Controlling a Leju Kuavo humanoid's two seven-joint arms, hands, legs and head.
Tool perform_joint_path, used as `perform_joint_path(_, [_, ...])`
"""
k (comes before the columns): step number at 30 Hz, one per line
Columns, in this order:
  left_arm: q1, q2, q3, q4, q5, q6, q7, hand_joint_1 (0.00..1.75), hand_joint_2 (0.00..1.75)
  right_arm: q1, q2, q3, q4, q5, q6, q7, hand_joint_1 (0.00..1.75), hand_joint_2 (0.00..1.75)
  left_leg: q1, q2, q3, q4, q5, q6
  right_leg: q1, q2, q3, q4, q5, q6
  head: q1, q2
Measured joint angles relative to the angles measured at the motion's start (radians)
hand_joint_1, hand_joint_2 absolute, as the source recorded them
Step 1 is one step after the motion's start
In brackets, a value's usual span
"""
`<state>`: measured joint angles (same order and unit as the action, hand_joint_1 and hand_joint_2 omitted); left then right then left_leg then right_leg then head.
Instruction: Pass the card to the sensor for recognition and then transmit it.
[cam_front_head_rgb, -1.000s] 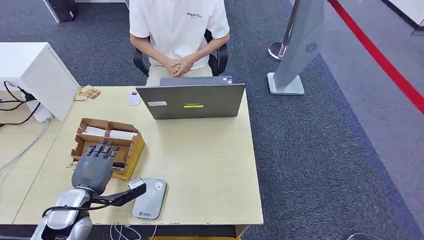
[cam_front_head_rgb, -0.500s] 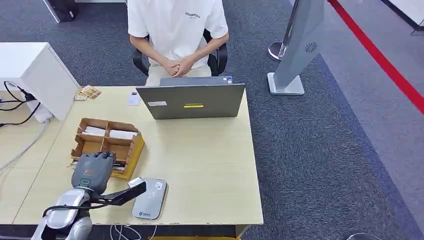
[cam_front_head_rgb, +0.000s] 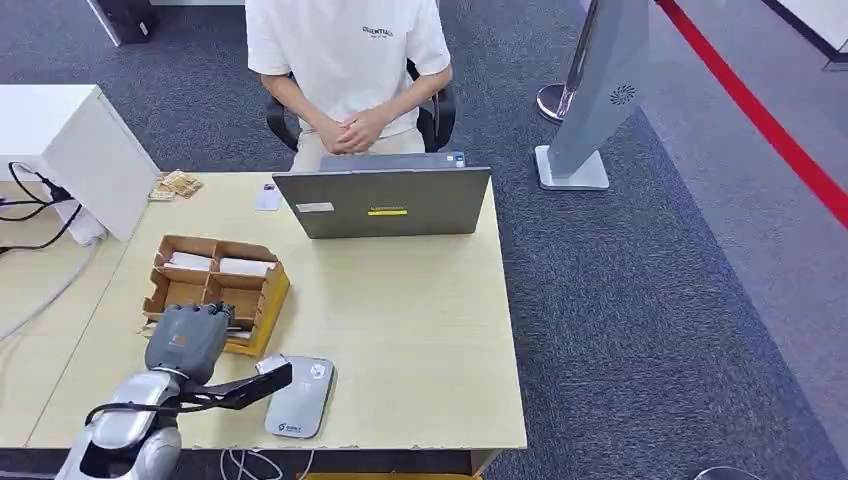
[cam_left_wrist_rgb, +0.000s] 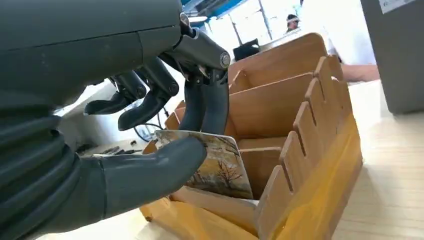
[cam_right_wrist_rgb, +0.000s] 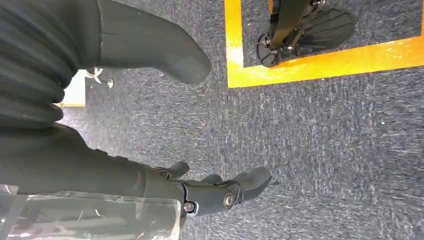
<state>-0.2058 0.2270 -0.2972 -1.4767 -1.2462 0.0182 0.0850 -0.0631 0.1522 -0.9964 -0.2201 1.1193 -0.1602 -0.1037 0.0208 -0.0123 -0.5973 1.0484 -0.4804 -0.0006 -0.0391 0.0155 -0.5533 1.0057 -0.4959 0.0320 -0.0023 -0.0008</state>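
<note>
A wooden card box (cam_front_head_rgb: 262, 290) stands on the left of the table (cam_front_head_rgb: 420, 330), with white cards in its far compartments. My left hand (cam_front_head_rgb: 186, 337) reaches down into the box's near side. In the left wrist view the thumb (cam_left_wrist_rgb: 150, 172) and dark fingers (cam_left_wrist_rgb: 205, 107) pinch a card with a landscape picture (cam_left_wrist_rgb: 225, 170), its lower edge still inside the box (cam_left_wrist_rgb: 305, 150). The grey card sensor (cam_front_head_rgb: 300, 397) lies flat near the front edge, just right of my left wrist. My right hand (cam_right_wrist_rgb: 120, 175) hangs over carpet, fingers apart, holding nothing.
A person (cam_front_head_rgb: 345, 60) sits behind an open grey laptop (cam_front_head_rgb: 382, 202) at the table's far side. A white cabinet (cam_front_head_rgb: 60, 140) with cables stands at the left. A small card (cam_front_head_rgb: 267, 197) and wooden pieces (cam_front_head_rgb: 175, 185) lie at the far left corner.
My left hand's fingers, stretched over the box a second ago, have curled down into it and closed on the card. The person has leaned slightly to the left.
</note>
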Motion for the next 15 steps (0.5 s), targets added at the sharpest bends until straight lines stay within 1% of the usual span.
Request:
perform_joint_path(2, [-0.033,0.023,-0.016,0.0,0.023,-0.066,-0.013,1.75,1.75,0.0,0.0,-0.001,0.0,0.002,0.0,0.005,0.0,1.75,0.0,0.0,0.0,0.0,0.001,0.0,0.0,0.0,0.0,0.0,0.0,0.0,0.0,0.0])
perform_joint_path(4, [-0.086,0.062,-0.044,0.0,0.063,-0.139,-0.019,1.75,1.75,0.001,0.0,-0.002,0.0,0.003,0.0,0.009,0.0,1.75,0.001,0.0,0.0,0.0,0.001,-0.001,0.001,0.0,0.0,0.0,0.001,-0.001,0.0,0.0])
perform_joint_path(6, [-0.128,0.091,-0.061,-0.001,0.082,-0.162,-0.02,1.75,1.75,0.0,0.0,-0.002,0.0,0.005,0.0,0.01,0.0,1.75,0.001,0.0,0.0,0.0,0.001,-0.001,0.0,0.0,0.0,0.001,0.001,-0.001,-0.001,0.0])
perform_joint_path(11, [-0.181,0.136,-0.099,-0.008,0.093,-0.18,-0.018,1.75,1.75,0.001,0.0,-0.004,0.0,0.009,0.0,0.013,0.0,1.75,0.001,0.0,0.0,0.0,0.001,-0.001,0.0,0.001,-0.001,0.001,0.001,-0.001,0.0,0.0])
perform_joint_path(15, [-0.28,0.195,-0.13,-0.049,0.145,-0.244,-0.018,1.75,1.75,0.001,0.0,-0.011,0.0,0.015,0.001,0.021,0.0,1.75,0.001,0.0,-0.001,0.0,0.001,-0.001,0.001,0.0,-0.001,0.001,0.001,-0.001,0.0,0.0])
